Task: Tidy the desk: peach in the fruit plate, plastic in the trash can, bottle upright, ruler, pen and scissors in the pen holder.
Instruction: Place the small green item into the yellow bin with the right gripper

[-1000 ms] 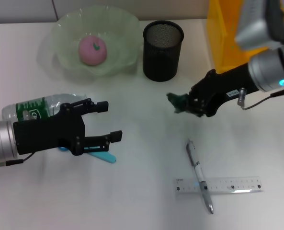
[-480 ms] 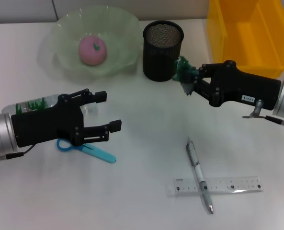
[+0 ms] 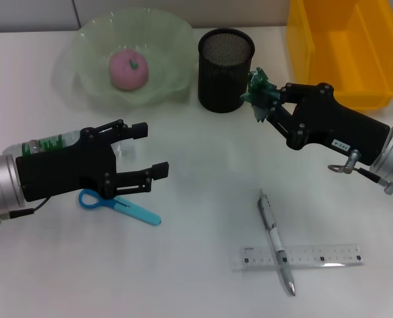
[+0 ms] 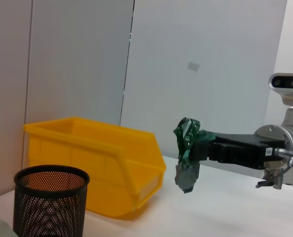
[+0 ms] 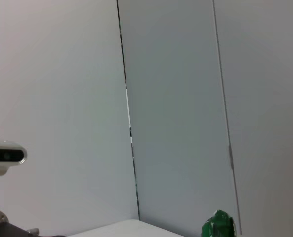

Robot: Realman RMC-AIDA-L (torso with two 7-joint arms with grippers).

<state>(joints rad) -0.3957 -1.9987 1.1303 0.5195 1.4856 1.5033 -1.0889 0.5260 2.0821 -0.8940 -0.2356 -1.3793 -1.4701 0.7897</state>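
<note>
Plastic (image 3: 258, 90), a crumpled green wad, sits pinched in your right pincer (image 3: 266, 101), lifted off the desk (image 3: 196, 265) just beside the black mesh pen holder (image 3: 225, 69), with the yellow bin (image 3: 345, 50) behind that arm. Your left pincer (image 3: 142, 159) hovers with its jaws spread wide and holds nothing; the bottle (image 3: 47, 147) lies on its side under that arm, the blue scissors (image 3: 120, 205) just below it. Pen (image 3: 275, 241) and ruler (image 3: 302, 256) lie crossed, well apart from both pincers. The peach (image 3: 128, 69) rests in the fruit plate (image 3: 93, 46).
</note>
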